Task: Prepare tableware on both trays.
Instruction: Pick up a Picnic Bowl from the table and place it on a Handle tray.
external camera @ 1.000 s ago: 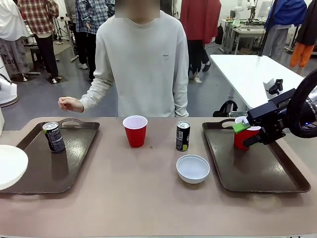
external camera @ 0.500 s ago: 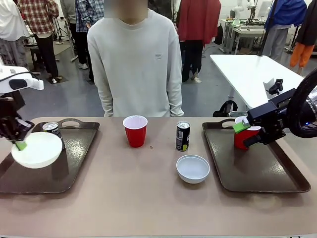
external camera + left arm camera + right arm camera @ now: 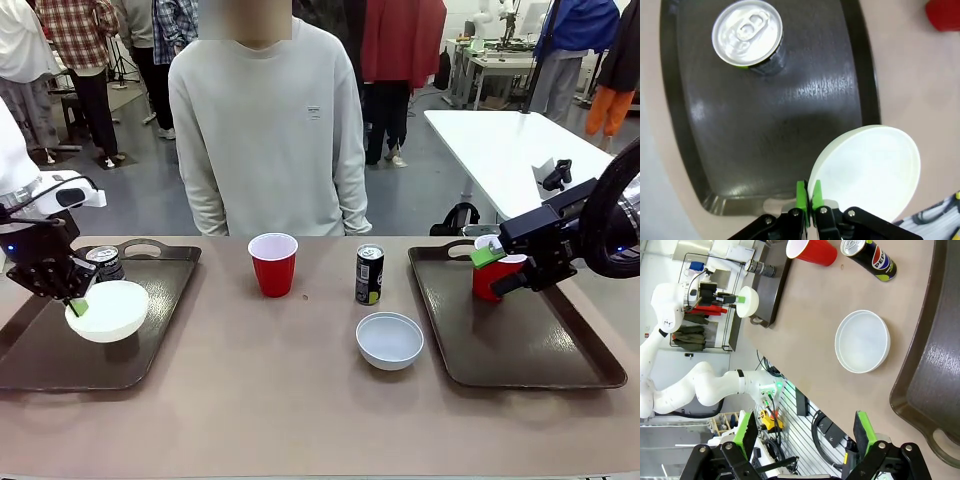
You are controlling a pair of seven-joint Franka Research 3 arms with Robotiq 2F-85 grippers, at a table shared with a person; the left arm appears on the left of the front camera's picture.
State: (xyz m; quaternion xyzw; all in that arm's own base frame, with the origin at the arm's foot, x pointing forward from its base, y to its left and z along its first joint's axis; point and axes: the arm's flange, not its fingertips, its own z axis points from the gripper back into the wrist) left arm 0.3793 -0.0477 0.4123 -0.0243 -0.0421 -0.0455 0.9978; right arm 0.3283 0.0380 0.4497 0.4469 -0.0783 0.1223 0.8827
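Nearest me, the left gripper (image 3: pixel 809 192) is pinched tight on the rim of the white shallow round bowl (image 3: pixel 865 170); in my wrist view the bowl reaches out from the jaws toward 2 o'clock, above the left dark brown rectangular plastic tray (image 3: pixel 50 360) near its rim; whether it rests on the floor I cannot tell; bare tray lies at 12; farther off, at 11, the small dark drink can (image 3: pixel 746 32) stands apart from the bowl, and I judge the set-down must stop short of it. Across the table the right gripper (image 3: pixel 497 270) stands wide open, gripping nothing, just beside the red plastic cup (image 3: pixel 486 288) on the matching right tray (image 3: pixel 520 350).
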